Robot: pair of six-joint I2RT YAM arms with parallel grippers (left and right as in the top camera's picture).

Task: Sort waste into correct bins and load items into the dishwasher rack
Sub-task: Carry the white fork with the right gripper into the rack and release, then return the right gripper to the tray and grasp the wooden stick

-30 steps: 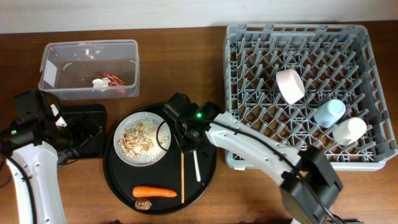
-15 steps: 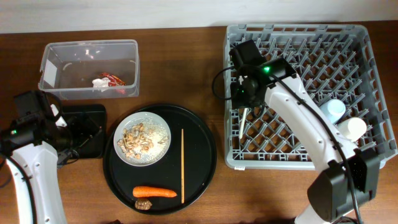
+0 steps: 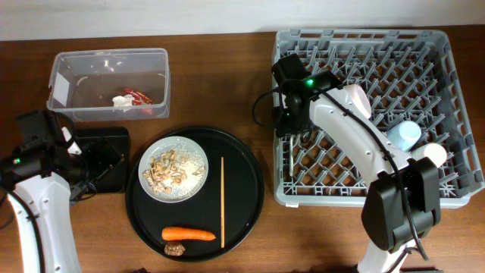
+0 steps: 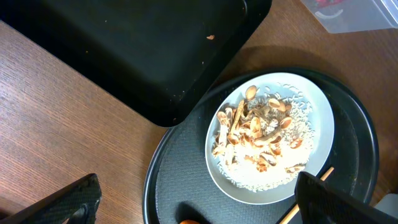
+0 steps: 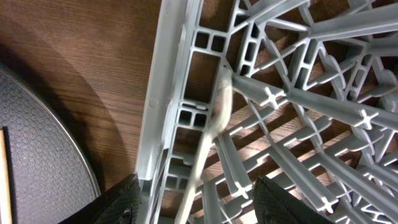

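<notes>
My right gripper (image 3: 292, 127) (image 5: 202, 199) hangs open over the left edge of the grey dishwasher rack (image 3: 447, 193) (image 5: 163, 93). A slim pale utensil (image 5: 214, 118) lies on the lattice between the parted jaws, touching neither. A light-blue cup (image 3: 402, 136) and a white cup (image 3: 428, 155) lie in the rack; my right arm partly covers the bowl. The white plate (image 3: 174, 168) (image 4: 270, 137) holds beige flaky scraps. A carrot (image 3: 188, 234) and a brown lump (image 3: 175, 249) lie below it. My left gripper (image 3: 87, 163) (image 4: 202, 211) is open, holding nothing.
The clear tub (image 3: 110, 83) holds a red wrapper (image 3: 140, 98) and a white scrap (image 3: 121, 101). The shallow black tray (image 3: 106, 148) (image 4: 124, 50) sits under my left gripper. A thin tan stick-like utensil (image 3: 221, 201) (image 4: 311, 193) lies on the round black tray (image 3: 246, 216).
My right arm carried the pale utensil from the round tray to the rack's left side, lowered it and opened its jaws. The left arm has not moved.
</notes>
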